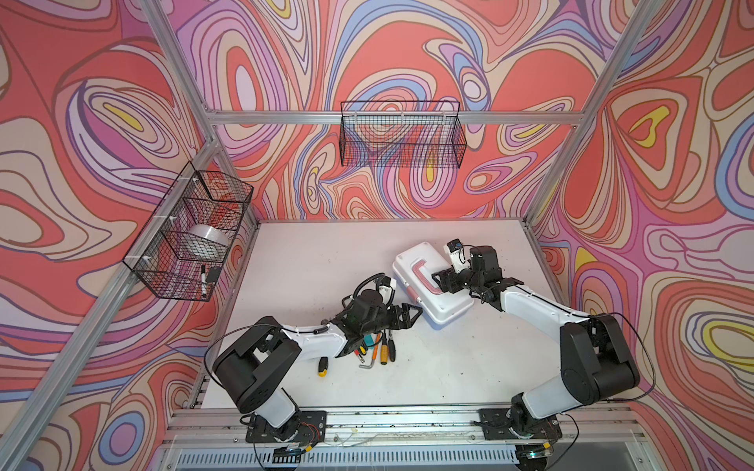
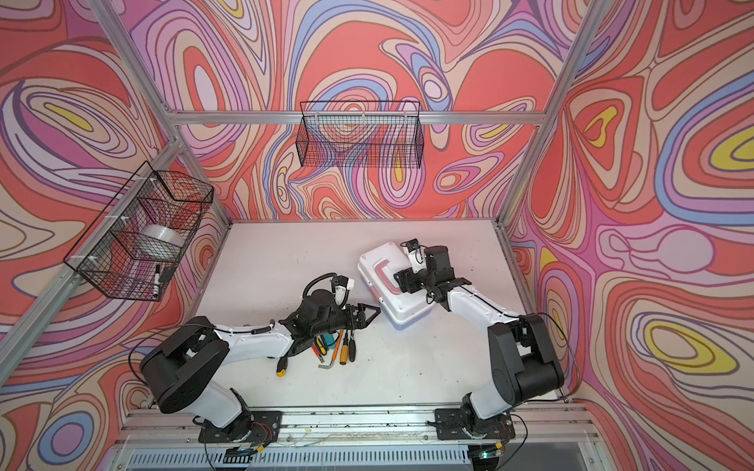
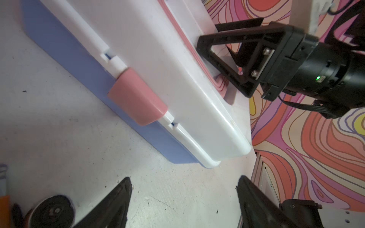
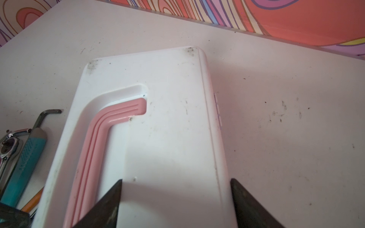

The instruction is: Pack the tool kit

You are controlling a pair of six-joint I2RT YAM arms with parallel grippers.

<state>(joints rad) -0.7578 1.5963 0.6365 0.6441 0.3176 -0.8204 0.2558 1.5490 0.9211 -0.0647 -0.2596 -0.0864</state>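
At two o'clock on the table [image 1: 306,265], the tool kit [image 1: 449,306] lies closed. The right claw [image 1: 435,281] is spread, gripping its edge. The left claw [image 1: 416,319], released and empty, faces its seven o'clock corner. The teal tool handle [image 4: 25,161] has embossing too blurred to read.

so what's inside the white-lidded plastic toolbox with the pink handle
Cannot be seen: its white lid is closed over the light blue base, pink latch down. Outside it lie loose tools.
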